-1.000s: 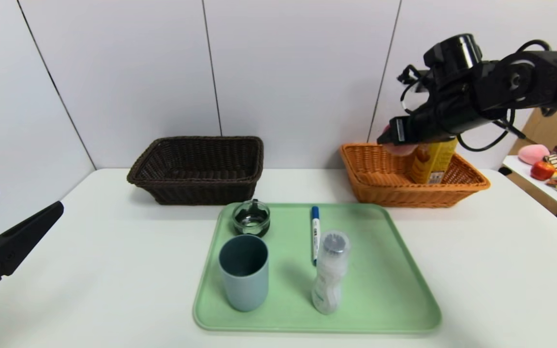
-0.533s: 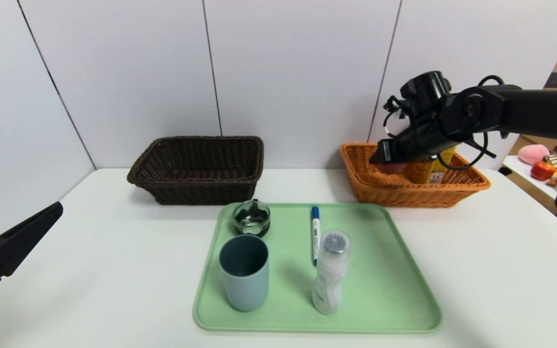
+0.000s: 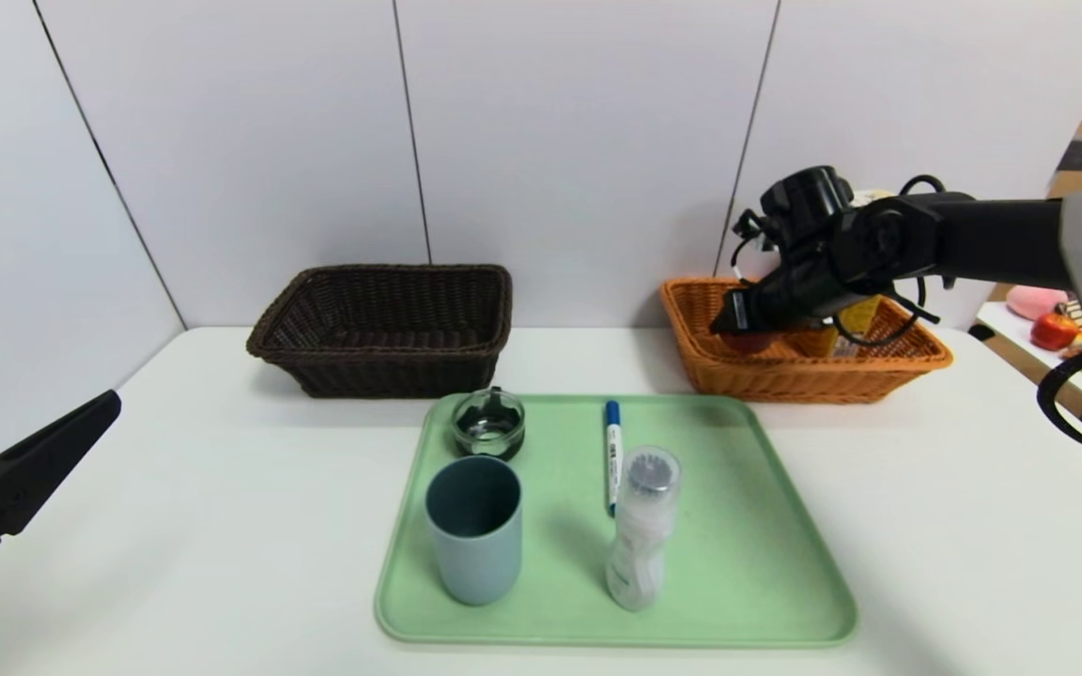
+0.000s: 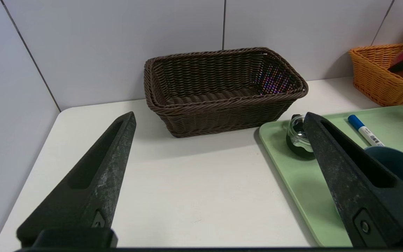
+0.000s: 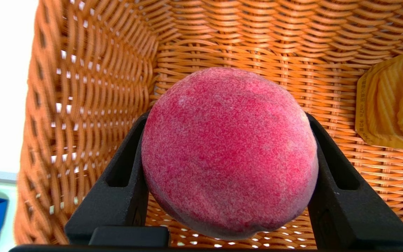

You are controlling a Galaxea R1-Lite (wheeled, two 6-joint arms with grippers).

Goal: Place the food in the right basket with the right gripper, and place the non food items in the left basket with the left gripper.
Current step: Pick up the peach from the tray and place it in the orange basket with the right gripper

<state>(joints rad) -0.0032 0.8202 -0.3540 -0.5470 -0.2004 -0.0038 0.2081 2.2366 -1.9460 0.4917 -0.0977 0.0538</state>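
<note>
The right gripper [image 3: 734, 319] reaches inside the orange woven wicker basket [image 3: 917, 355], its fingers clamped on a round, fuzzy red peach [image 5: 229, 154], beside a yellow carton [image 5: 394, 112]. The left gripper [image 4: 219, 119] hovers, fingers spread apart, over the white worktop [image 3: 222, 488] near the dark brown wicker basket [image 3: 381, 324].

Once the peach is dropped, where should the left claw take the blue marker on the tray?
Grip the blue marker mid-barrel from above, jaws closing across its width. It lies flat on the green tray, pointing toward the baskets, with the clear bottle standing close beside its near end, so stay toward the capped far half.
</note>
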